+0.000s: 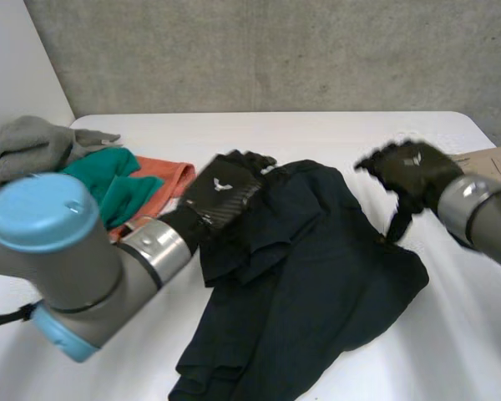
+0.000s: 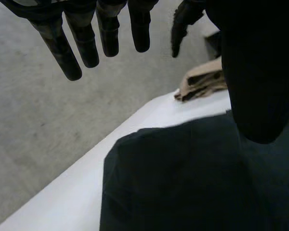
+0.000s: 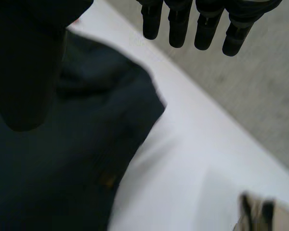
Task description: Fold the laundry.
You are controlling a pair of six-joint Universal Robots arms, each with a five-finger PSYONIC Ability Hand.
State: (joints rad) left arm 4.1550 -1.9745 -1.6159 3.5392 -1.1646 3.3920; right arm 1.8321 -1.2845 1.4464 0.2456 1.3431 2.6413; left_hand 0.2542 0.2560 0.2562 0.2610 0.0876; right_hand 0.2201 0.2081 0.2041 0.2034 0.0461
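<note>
We found the dark garment (image 1: pixel 309 276) crumpled in the middle of the white table (image 1: pixel 451 351). The left hand (image 1: pixel 221 190) was at its far left edge and the right hand (image 1: pixel 409 171) over its far right edge, both with fingers straight and holding nothing. Whether the left touched cloth we could not tell. Pinching bunched layers risked a crooked fold, or dragging it into the green cloth (image 1: pixel 113 184) nearby.

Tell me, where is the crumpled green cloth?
In the head view, the crumpled green cloth lies at the left, on a flat orange cloth, beside a crumpled grey garment.
</note>
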